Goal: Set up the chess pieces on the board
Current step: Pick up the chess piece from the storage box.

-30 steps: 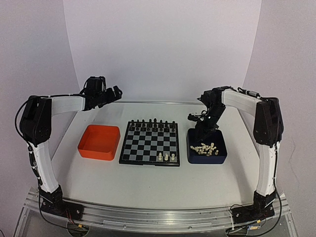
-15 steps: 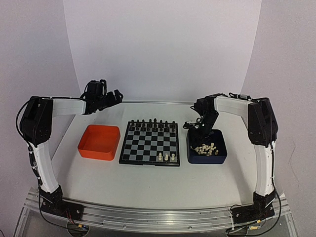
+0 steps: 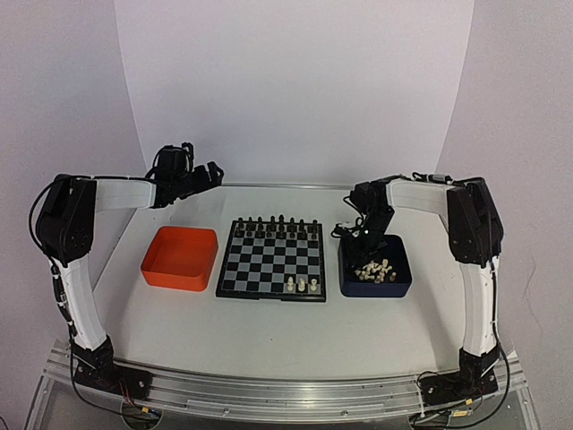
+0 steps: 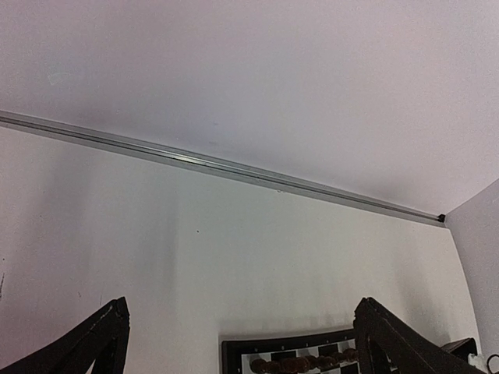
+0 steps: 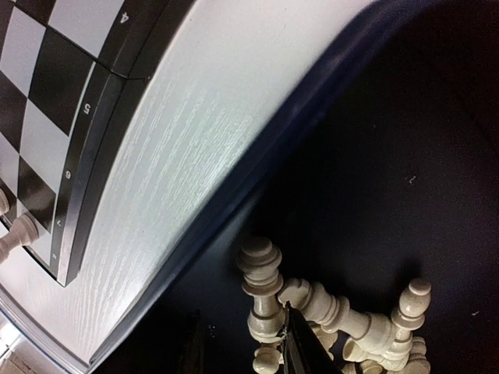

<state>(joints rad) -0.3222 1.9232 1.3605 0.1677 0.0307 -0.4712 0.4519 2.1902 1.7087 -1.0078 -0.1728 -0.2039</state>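
The cream-white chess pieces mostly lie tumbled on their sides in the dark blue tray, long axes pointing every which way. The tray sits just right of the board. In the right wrist view the chess pieces are glossy turned plastic with collared necks and knob heads. One runs top to bottom in that view, head uppermost. A neighbour lies slanting beside it.

Three more stand upright on the board's near row. The black pieces line its far rows. The board lies square to the bench, with black and silvery squares, a black rim and numbered edges.

The right end effector reaches into the tray's far left corner. Its fingers flank the head-up piece; I cannot tell whether it is clenched.

The left end effector is fully released, high beyond the orange tray, well away from the chess pieces.
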